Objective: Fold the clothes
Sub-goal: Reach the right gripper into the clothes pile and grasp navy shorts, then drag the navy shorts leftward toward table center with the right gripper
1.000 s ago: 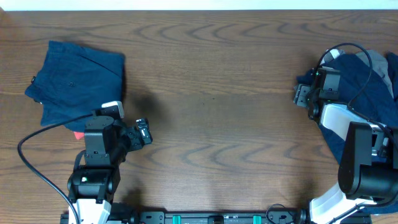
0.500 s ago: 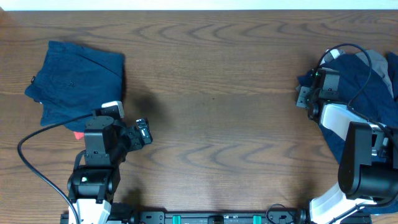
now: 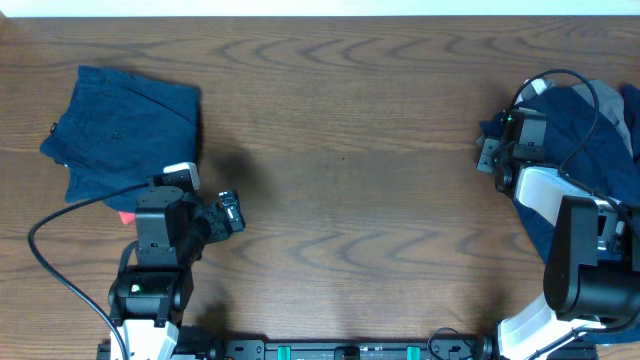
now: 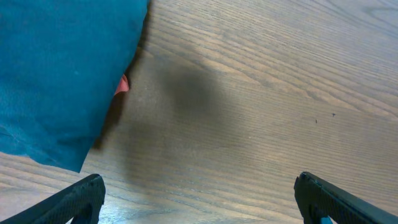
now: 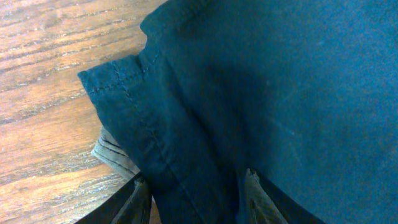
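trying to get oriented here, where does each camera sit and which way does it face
Overhead: fixed above the table, looking straight down; both arms show, with the left gripper and right gripper.
Left wrist: on the left arm, facing down at bare wood beside the folded navy garment; both open fingertips show.
Right wrist: on the right arm, close on the navy cloth pile; its fingers flank a fold.
Shared: overhead also shows the garment and pile.

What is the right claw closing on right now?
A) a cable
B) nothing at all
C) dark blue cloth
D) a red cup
C: in the right wrist view, dark blue cloth fills the gap between the right claw fingers, which are closing on a fold of it.
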You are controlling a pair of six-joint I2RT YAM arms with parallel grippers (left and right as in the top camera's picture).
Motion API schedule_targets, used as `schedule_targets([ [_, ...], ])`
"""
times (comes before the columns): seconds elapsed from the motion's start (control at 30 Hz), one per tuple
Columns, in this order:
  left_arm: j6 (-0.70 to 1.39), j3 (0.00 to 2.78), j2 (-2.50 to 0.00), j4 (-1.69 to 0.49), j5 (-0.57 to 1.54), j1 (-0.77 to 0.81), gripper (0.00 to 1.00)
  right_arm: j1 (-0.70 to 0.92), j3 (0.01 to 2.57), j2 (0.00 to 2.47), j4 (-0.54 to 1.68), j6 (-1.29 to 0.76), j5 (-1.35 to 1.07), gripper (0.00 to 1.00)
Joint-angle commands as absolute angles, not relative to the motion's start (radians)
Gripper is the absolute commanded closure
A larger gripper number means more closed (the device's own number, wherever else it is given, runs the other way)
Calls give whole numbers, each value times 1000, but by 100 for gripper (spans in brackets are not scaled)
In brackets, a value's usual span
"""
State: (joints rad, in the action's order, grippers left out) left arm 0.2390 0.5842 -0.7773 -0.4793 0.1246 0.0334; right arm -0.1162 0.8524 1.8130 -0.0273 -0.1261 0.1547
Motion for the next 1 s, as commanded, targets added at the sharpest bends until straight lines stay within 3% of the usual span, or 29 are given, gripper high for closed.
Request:
schedule_targets([
  [0.0, 245, 606, -776, -482, 127, 29, 2, -121, 864, 1779, -36, -134, 176, 53],
  [0.4, 245, 606, -776, -482, 127, 29, 2, -121, 864, 1765, -21, -134, 176, 55],
  [0.47, 245, 606, -776, -482, 127, 29, 2, -121, 864, 1765, -12, -134, 176, 64],
  [0.57, 245, 606, -776, -482, 127, 29, 2, -121, 864, 1766, 13, -134, 176, 91],
  [0.63, 245, 606, -776, -482, 127, 29, 2, -121, 864, 1766, 20, -134, 176, 99],
  [0.8, 245, 606, -776, -482, 127, 29, 2, -123, 864, 1740, 41, -134, 172, 99],
  [0.97, 245, 606, -776, -482, 127, 29, 2, -150, 937, 1562, 109, -134, 144, 99],
])
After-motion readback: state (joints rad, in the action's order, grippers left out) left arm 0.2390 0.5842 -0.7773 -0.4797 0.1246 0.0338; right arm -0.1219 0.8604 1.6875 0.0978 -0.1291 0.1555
